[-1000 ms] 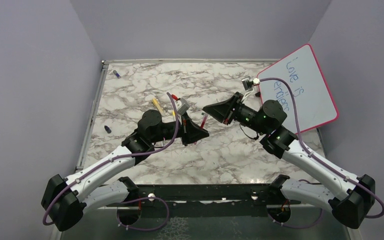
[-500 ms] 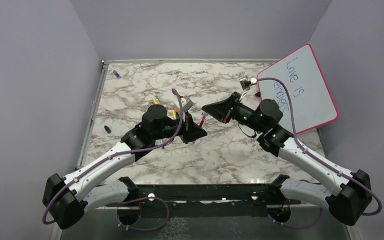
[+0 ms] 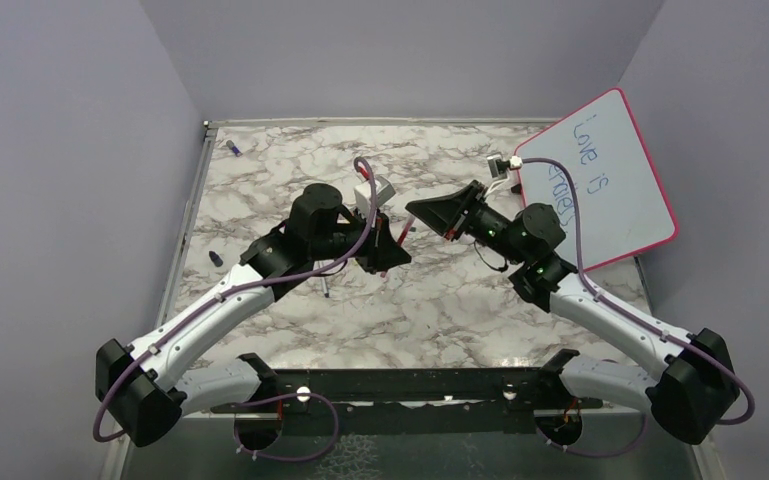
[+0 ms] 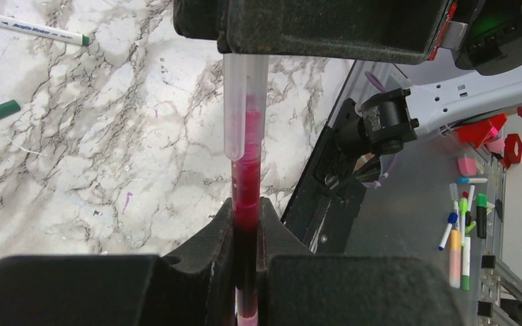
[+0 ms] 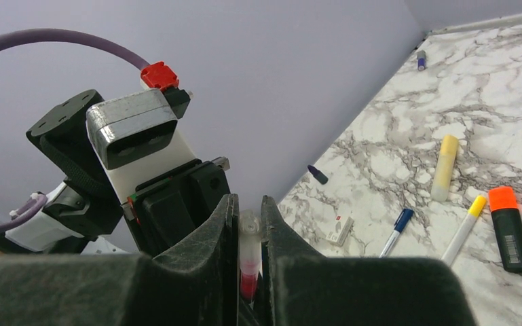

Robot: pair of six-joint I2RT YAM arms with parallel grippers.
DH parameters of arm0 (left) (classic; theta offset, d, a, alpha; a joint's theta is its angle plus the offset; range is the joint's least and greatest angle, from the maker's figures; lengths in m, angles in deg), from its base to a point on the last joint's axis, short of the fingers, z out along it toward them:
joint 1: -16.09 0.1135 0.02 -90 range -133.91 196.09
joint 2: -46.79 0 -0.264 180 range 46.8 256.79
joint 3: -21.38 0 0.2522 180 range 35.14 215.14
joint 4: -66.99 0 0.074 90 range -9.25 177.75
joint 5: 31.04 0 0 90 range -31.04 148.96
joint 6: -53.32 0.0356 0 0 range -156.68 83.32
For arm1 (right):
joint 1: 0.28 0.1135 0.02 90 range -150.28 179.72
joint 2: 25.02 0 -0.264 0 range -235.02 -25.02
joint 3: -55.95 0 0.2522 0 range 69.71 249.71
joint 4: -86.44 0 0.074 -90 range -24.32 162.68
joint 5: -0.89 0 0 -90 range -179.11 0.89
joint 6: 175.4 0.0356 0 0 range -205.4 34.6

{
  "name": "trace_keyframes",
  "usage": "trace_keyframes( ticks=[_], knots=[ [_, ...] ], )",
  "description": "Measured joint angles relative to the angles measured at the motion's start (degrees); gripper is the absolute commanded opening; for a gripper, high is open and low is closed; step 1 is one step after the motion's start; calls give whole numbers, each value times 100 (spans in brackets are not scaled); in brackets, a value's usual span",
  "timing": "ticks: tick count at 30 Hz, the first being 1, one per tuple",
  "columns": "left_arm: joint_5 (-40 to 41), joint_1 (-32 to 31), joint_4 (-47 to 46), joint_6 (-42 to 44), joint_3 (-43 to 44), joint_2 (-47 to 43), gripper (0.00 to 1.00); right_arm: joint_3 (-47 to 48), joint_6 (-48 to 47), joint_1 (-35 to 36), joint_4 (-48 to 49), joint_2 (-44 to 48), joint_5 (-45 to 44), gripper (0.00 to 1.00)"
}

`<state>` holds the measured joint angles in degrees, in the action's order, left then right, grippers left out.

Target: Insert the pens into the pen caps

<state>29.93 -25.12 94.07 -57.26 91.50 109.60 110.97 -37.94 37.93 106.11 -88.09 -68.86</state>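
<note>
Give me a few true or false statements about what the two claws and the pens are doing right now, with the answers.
1. The left claw grips a dark red pen. True.
2. The right claw is open and empty. False: it is shut on a clear cap.
3. The pen's tip sits inside that cap. True.
4. The green cap is held by a claw. False: it lies loose on the table.
5. The whiteboard is blank. False: it has handwriting on it.
</note>
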Motion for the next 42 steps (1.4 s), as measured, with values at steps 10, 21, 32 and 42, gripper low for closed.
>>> trace_keyframes(
  ticks=[10,21,32,42],
  knots=[
    [-31,160,601,153,479,463,0,-81,50,-85,369,-354,-61,1],
    [-332,380,557,24,503,831,0,-238,251,-125,573,-538,-328,1],
    [-1086,542,-1121,-282,-505,507,0,326,101,26,-813,-256,-612,26],
    [-916,551,-2162,-452,-1582,-76,0,1180,17,389,-2739,-566,-658,59]
  ],
)
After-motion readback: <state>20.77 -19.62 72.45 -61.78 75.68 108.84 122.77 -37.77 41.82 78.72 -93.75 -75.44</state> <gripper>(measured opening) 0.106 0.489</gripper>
